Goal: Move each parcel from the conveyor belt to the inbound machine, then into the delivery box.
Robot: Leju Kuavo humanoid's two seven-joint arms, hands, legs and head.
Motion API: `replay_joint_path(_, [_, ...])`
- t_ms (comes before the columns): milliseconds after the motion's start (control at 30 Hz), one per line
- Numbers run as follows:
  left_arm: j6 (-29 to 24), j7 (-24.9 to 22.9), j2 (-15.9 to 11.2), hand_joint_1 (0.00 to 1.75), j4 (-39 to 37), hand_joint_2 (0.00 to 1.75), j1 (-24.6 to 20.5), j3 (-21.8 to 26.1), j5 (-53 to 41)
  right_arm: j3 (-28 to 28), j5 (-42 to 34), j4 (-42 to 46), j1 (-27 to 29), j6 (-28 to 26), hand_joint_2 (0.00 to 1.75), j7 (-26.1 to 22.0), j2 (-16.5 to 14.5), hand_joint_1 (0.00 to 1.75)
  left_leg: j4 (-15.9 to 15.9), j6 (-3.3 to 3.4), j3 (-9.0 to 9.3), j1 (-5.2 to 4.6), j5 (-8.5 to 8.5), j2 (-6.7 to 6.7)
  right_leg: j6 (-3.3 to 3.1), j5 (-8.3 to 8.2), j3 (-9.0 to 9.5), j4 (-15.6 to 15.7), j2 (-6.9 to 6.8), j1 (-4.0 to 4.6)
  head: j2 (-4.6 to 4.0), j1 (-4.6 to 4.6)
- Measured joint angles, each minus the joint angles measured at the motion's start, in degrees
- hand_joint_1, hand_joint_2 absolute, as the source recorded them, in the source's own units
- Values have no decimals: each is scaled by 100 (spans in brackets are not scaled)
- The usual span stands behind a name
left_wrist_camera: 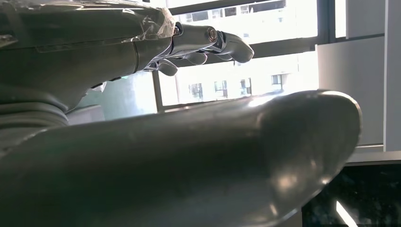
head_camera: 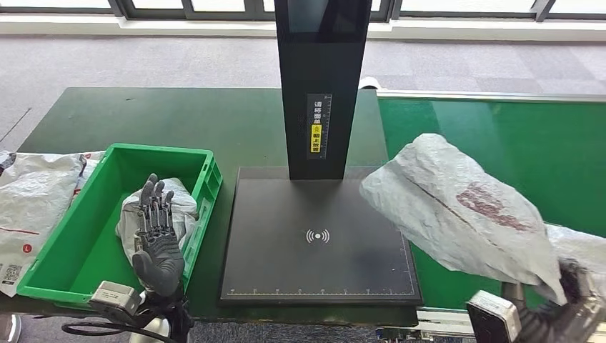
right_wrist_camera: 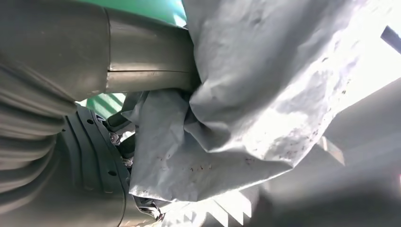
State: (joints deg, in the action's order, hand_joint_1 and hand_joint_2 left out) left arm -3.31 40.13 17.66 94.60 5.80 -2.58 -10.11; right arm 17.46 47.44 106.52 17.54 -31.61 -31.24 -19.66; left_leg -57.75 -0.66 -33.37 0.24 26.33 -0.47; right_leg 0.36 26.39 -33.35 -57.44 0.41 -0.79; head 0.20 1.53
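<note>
a green conveyor belt (head_camera: 500, 136) runs along the right. left of it sits a black flat inbound machine (head_camera: 318, 239) with a tall black post. a crumpled grey plastic parcel (head_camera: 457, 211) is held up by the right hand (head_camera: 572, 296), over the near belt beside the machine's right edge. at left, a green plastic delivery box (head_camera: 86, 236) holds another grey parcel (head_camera: 182, 207); the left hand (head_camera: 157, 232) hovers there, fingers spread, empty.

A wireless-signal symbol (head_camera: 317, 236) is printed in white on the black scanner plate (head_camera: 286, 264). A small yellow-and-white label (head_camera: 319, 123) on the black post (head_camera: 321, 78) carries characters too small to read.
</note>
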Motion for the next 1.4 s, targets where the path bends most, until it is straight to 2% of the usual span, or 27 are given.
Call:
replay_joint_path(200, [27,0,0,0,-54,0,-9,0,-8,-44,-120,-482,-140,352,175,13,6,175,0,2,0,-1,-2,-5,1,-1,3,0,-2,-1,0,0])
replay_joint_path(333, [49,0,0,0,-66,0,-15,0,-24,-75,-364,-809,-280,1078,175,46,10,175,0,0,-1,0,-1,-2,0,0,0,0,0,0,0,0])
replay_joint_path(467, [49,-23,0,0,-67,0,-18,0,-28,-147,-443,-1331,-498,1508,175,73,21,175,0,0,0,0,-1,-3,0,0,0,0,0,0,0,0])
replay_joint_path(700, [49,-64,0,0,-123,0,-34,0,-32,-323,-369,-1840,-594,1599,175,162,37,175,0,0,-1,0,-1,-3,0,0,-1,-1,0,0,0,0])
replay_joint_path(833, [49,-82,-5,0,-195,0,-105,0,-31,-338,-470,-1943,-588,1742,175,192,42,159,0,0,-1,-1,-1,-3,0,0,-3,0,0,-1,0,0])
replay_joint_path(1000, [51,-93,-24,0,-316,0,-256,0,-30,-338,-579,-2005,-562,1878,175,190,43,159,0,0,-1,-1,-1,-2,0,0,-3,0,-1,-1,0,0])
replay_joint_path(1133, [53,-97,-29,0,-375,0,-304,0,-30,-338,-637,-2028,-555,1926,175,184,43,165,0,0,-1,-1,-1,-2,0,0,-3,0,-1,-1,0,0])
replay_joint_path(1267, [52,-114,-32,0,-471,0,-376,-2,-28,-338,-835,-2046,-544,2182,175,77,45,162,0,0,-1,-1,-1,-2,0,0,-4,0,0,-1,0,0])
replay_joint_path(1300, [51,-121,-32,0,-504,0,-401,-4,-27,-338,-897,-2046,-537,2266,175,33,45,160,0,0,-1,-1,-1,-2,0,0,-5,0,0,-1,0,0])
replay_joint_path(1333, [49,-132,-33,0,-538,0,-424,-8,-26,-338,-950,-2047,-528,2343,175,-10,45,150,0,0,-1,-1,-1,-1,0,0,-5,0,0,-1,0,0])
replay_joint_path(1367, [47,-141,-34,0,-568,0,-442,-12,-26,-338,-979,-2049,-517,2396,175,-45,45,123,0,0,-1,-1,-1,-1,0,0,-5,0,0,-1,0,0])
replay_joint_path(1400, [44,-150,-35,0,-605,0,-463,-15,-25,-338,-1003,-2053,-505,2443,175,-75,45,82,0,0,-1,-1,-1,-1,0,0,-5,0,0,-1,0,0])
